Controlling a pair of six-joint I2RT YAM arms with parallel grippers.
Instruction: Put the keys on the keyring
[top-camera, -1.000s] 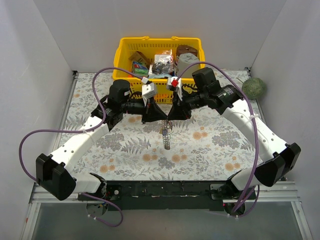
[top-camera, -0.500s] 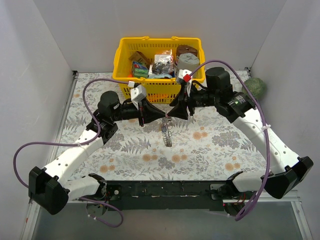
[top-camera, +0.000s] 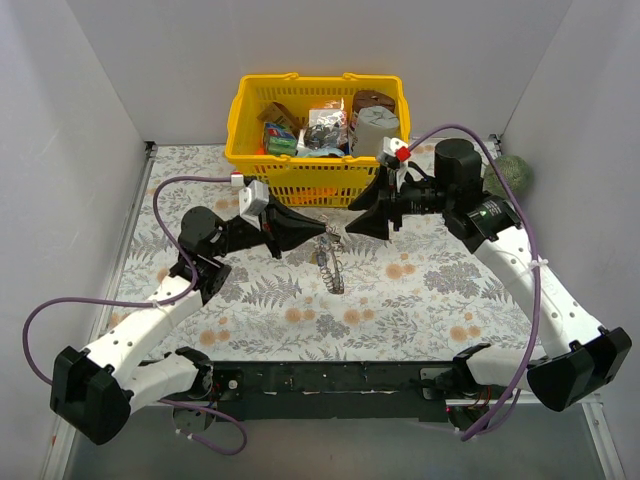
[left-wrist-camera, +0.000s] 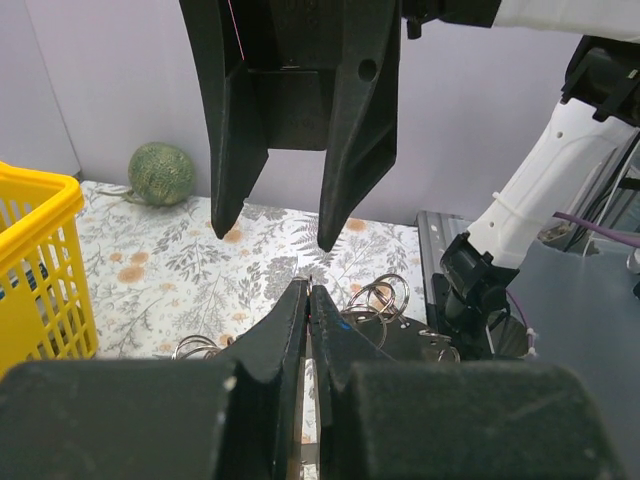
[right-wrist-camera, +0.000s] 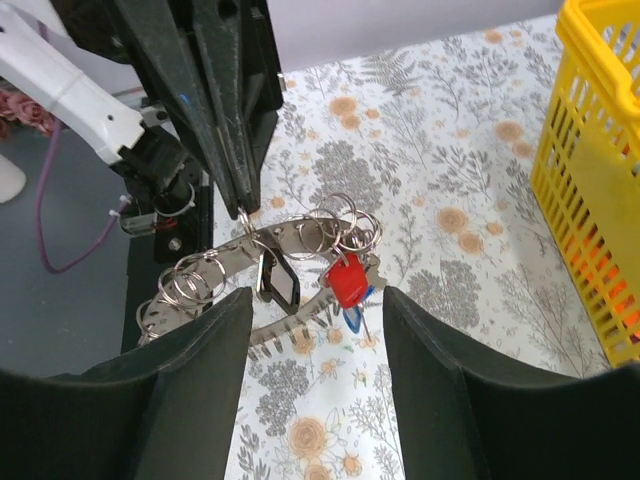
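Observation:
The keyring (top-camera: 331, 264) hangs in the air above the flowered mat between my grippers. In the right wrist view it is a flat toothed arc (right-wrist-camera: 300, 325) carrying several wire rings, with a black key (right-wrist-camera: 280, 283), a red key (right-wrist-camera: 349, 280) and a blue key (right-wrist-camera: 352, 318) hanging from it. My left gripper (top-camera: 318, 232) is shut, and its tip (right-wrist-camera: 243, 208) pinches a small wire ring at the top of the keyring. My right gripper (right-wrist-camera: 317, 296) is open and empty, just right of the keyring and facing the left one. It also shows in the left wrist view (left-wrist-camera: 275, 230), above my shut left gripper (left-wrist-camera: 308, 290).
A yellow basket (top-camera: 243, 105) full of packets stands at the back, just behind both grippers. A green ball (top-camera: 508, 176) lies at the far right by the wall. Grey walls close in the left and right sides.
Both arms have risen and moved slightly outward, the left to the left and the right to the right. The fingertips, close together before, now stand apart. The keyring has risen with the left gripper.

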